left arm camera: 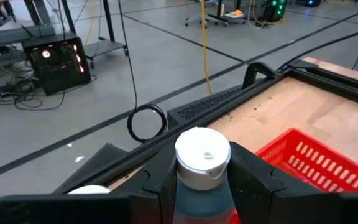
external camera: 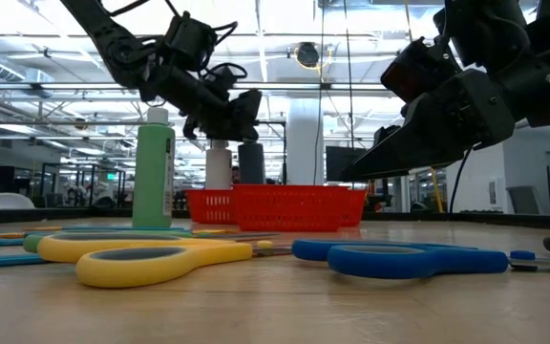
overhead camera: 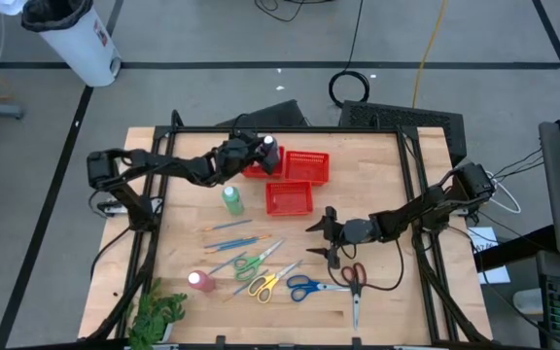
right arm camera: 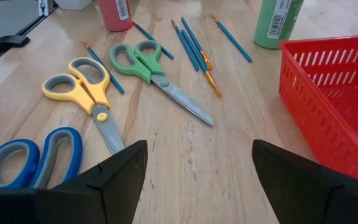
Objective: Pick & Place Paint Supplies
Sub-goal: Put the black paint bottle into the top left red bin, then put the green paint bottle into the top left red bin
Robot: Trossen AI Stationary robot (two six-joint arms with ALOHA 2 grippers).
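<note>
My left gripper (overhead camera: pixel 263 152) is over the far-left red basket (overhead camera: pixel 253 167), shut on a grey-blue bottle with a white cap (left arm camera: pixel 202 158). A white object (left arm camera: pixel 89 188) shows just beside it. My right gripper (overhead camera: pixel 321 233) hovers open above the bare table, behind the blue scissors; its fingers (right arm camera: pixel 124 171) frame empty wood. A green bottle (overhead camera: pixel 231 199) and a pink bottle (overhead camera: pixel 198 281) stand upright on the table. Blue and orange brushes (overhead camera: pixel 229 235) lie flat. So do the green (overhead camera: pixel 254 261), yellow (overhead camera: pixel 268 283), blue (overhead camera: pixel 309 287) and red (overhead camera: pixel 354 280) scissors. My left gripper pinches the grey-blue bottle between its two fingers (left arm camera: pixel 246 180), on the upper body just below the cap (left arm camera: pixel 201 198). The bottle stands upright, its white cap rising above the fingers. Whether its base is lifted clear or rests in the basket is hidden.
Two more red mesh baskets (overhead camera: pixel 306 165) (overhead camera: pixel 290 198) sit right of the left gripper, one close to my right gripper (right arm camera: pixel 334 93). A green leafy plant (overhead camera: pixel 158 316) stands at the near-left corner. Bare wood and some brushes lie between the baskets and the scissors.
</note>
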